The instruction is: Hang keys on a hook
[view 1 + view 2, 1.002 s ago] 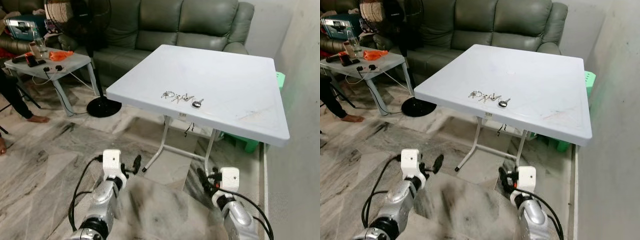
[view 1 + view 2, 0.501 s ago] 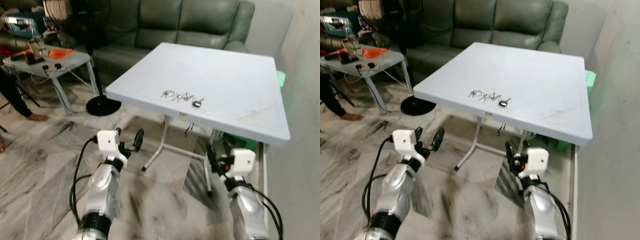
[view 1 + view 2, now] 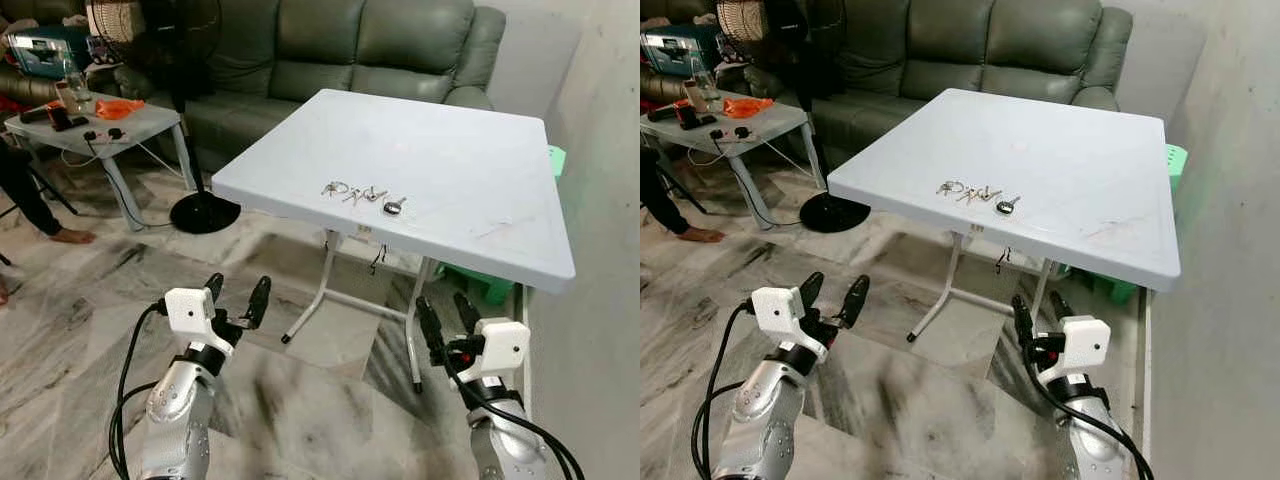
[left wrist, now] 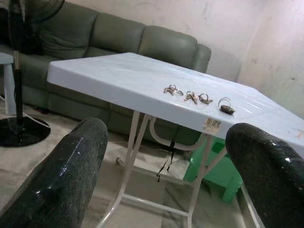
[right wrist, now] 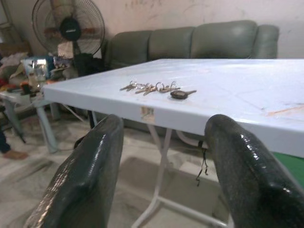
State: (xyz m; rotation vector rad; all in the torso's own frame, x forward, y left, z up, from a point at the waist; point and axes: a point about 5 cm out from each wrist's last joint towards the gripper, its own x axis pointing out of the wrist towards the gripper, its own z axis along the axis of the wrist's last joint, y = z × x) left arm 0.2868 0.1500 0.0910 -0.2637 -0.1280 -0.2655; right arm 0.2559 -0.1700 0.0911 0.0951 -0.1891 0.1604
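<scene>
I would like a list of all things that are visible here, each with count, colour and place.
keys: four sets, silver, one with a black fob, near the front edge of the table
table: one, white, ahead
sofa: one, grey-green, behind the table
side table: one, pale, far left, cluttered
fan: one, black, standing by the sofa
stool: one, green, under the table
left gripper: open, low
right gripper: open, low

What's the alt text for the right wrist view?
Four sets of keys lie near the front edge of a white folding table, seen between the right gripper's two open black fingers. A green sofa and standing fan are behind.
</scene>
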